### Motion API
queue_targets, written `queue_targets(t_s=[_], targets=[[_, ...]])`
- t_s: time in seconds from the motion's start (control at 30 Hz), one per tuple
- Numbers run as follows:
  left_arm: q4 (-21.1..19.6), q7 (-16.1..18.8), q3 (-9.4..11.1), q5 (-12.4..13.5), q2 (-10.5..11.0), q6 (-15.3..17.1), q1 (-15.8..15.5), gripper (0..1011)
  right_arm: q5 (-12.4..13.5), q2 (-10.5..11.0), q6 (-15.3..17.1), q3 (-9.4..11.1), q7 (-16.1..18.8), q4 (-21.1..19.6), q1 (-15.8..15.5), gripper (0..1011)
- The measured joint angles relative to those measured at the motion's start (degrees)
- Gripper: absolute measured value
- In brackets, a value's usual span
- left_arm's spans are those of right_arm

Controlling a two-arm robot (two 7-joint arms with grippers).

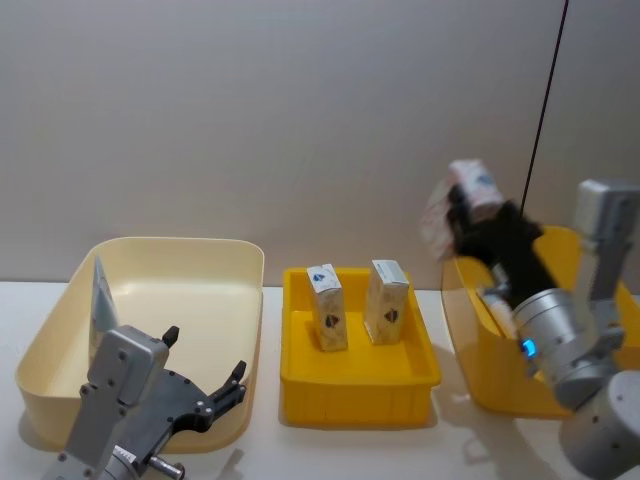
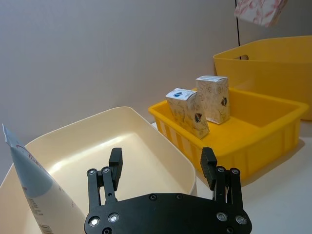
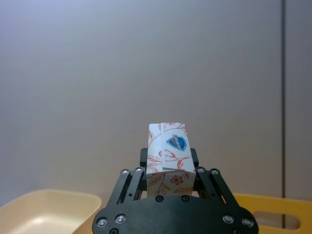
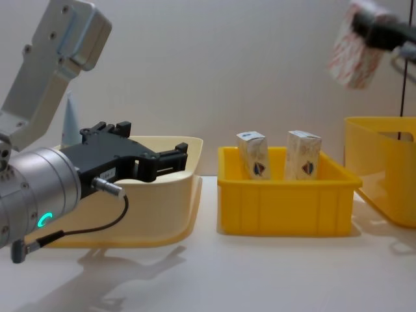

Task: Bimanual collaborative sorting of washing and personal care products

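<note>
my left gripper (image 1: 205,385) hangs spread wide over the cream bin (image 1: 190,262), where a tube (image 1: 99,303) leans. two cartons (image 1: 327,306) stand in the yellow tray (image 1: 358,377). my right gripper (image 1: 470,215) pinches a carton (image 3: 168,158) high up; it could slip and fall outside.

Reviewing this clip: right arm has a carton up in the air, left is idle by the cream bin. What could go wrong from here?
1. The right gripper pinches the carton near its top, high above the table; it could slip or crush.
2. Set down carelessly in the small yellow tray, it may topple the two cartons, one already leaning.
3. The open left gripper could bump the leaning tube.
</note>
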Motion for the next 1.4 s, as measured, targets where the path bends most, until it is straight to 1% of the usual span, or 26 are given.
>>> queue_targets(t_s=[0.07,0.1,0.2,0.33,0.4,0.43,0.5,0.6,0.63,0.7,0.73,0.9,0.93,1.1,1.27,1.4], targets=[[0.0,0.0,0.0,0.0,0.0,0.0,0.0,1000,0.21,0.1,-0.39,0.75,-0.34,-0.55,0.03,420],[0.0,0.0,0.0,0.0,0.0,0.0,0.0,1000,0.36,0.24,-0.7,1.72,-0.74,-1.19,0.04,420],[0.0,0.0,0.0,0.0,0.0,0.0,0.0,1000,0.44,0.55,-1.05,3.22,-1.63,-2.26,-0.01,420],[0.0,0.0,0.0,0.0,0.0,0.0,0.0,1000,0.42,0.98,-0.99,4.75,-2.8,-3.55,-0.43,420],[0.0,0.0,0.0,0.0,0.0,0.0,0.0,1000,0.21,1.39,-0.27,5.88,-3.85,-4.67,-1.01,420],[0.0,0.0,0.0,0.0,0.0,0.0,0.0,1000,0.21,1.39,-0.27,5.88,-3.85,-4.67,-1.01,420],[0.0,0.0,0.0,0.0,0.0,0.0,0.0,1000,-0.22,1.78,0.86,6.78,-4.74,-5.85,-1.77,420],[0.0,0.0,0.0,0.0,0.0,0.0,0.0,1000,-0.72,2.14,2.18,7.4,-5.5,-6.81,-2.6,420],[0.0,0.0,0.0,0.0,0.0,0.0,0.0,1000,-0.72,2.14,2.18,7.4,-5.5,-6.81,-2.6,420],[0.0,0.0,0.0,0.0,0.0,0.0,0.0,1000,-1.3,2.53,3.77,7.93,-6.17,-7.88,-3.54,420],[0.0,0.0,0.0,0.0,0.0,0.0,0.0,1000,-1.3,2.53,3.77,7.93,-6.17,-7.88,-3.54,420],[0.0,0.0,0.0,0.0,0.0,0.0,0.0,1000,-2.35,3.05,6.75,8.21,-7.09,-8.98,-4.89,420],[0.0,0.0,0.0,0.0,0.0,0.0,0.0,1000,-2.74,3.19,7.79,8.2,-7.31,-9.21,-5.24,420],[0.0,0.0,0.0,0.0,0.0,0.0,0.0,1000,-3.93,3.49,10.24,7.8,-7.96,-9.29,-5.93,420],[0.0,0.0,0.01,0.0,0.0,0.0,0.0,1000,-5.41,3.59,12.29,7.02,-8.5,-8.19,-6.12,420],[0.0,0.0,0.0,0.0,0.0,0.0,0.0,1000,-6.36,3.54,13.26,6.48,-8.87,-6.97,-6.08,420]])
